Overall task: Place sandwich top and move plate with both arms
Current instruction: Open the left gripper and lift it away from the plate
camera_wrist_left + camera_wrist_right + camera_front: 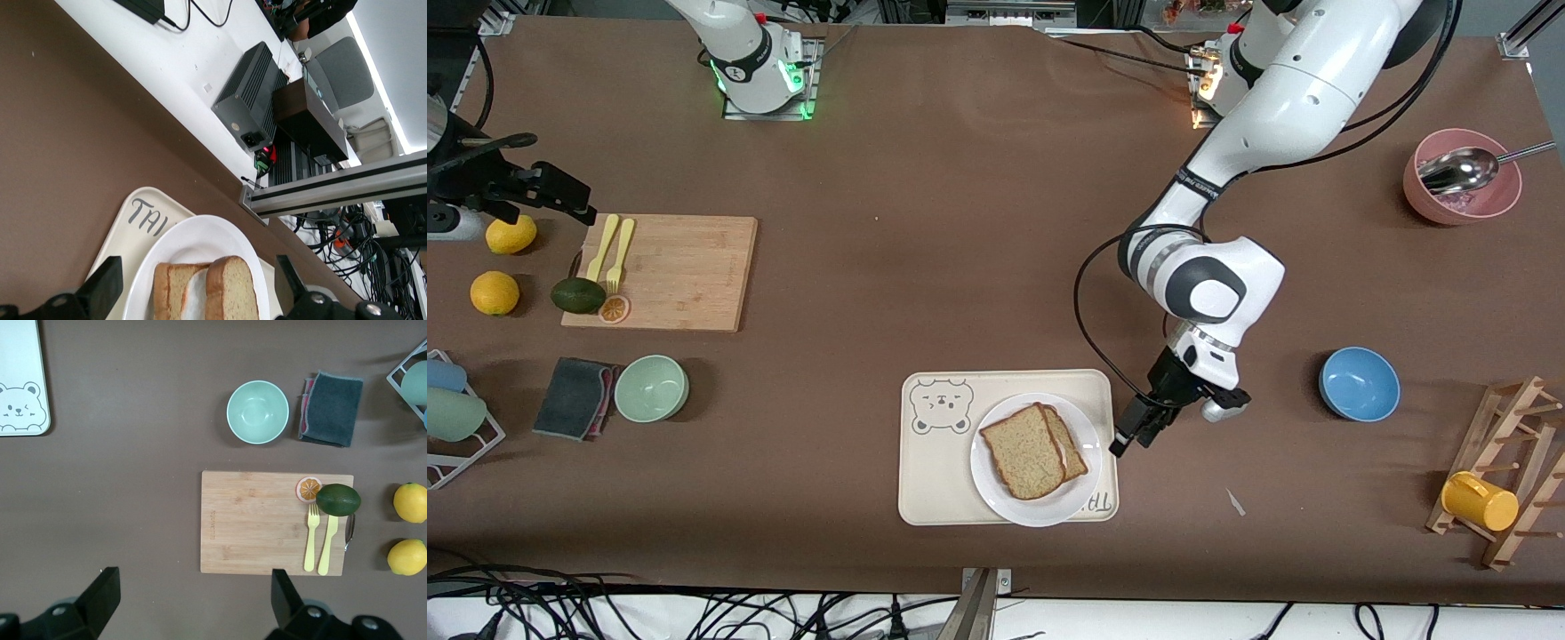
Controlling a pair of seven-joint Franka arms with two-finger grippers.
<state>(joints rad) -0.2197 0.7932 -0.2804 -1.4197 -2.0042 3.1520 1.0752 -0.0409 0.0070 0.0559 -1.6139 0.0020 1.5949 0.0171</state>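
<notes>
Left gripper [1129, 437], jaws spread, is hovering just beside the plate [1003, 500] rim, bread [1023, 451] already on; right gripper [190, 597], also spread, is waiting well apart.

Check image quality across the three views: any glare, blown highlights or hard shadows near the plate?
Front view: even light, soft shadows under the left gripper, plate and sandwich top well exposed; green LED glow at the right arm's base. Left wrist view: bright background past the table edge near blown out, plate still legible. Right wrist view: flat, no glare on the cutting board.
</notes>
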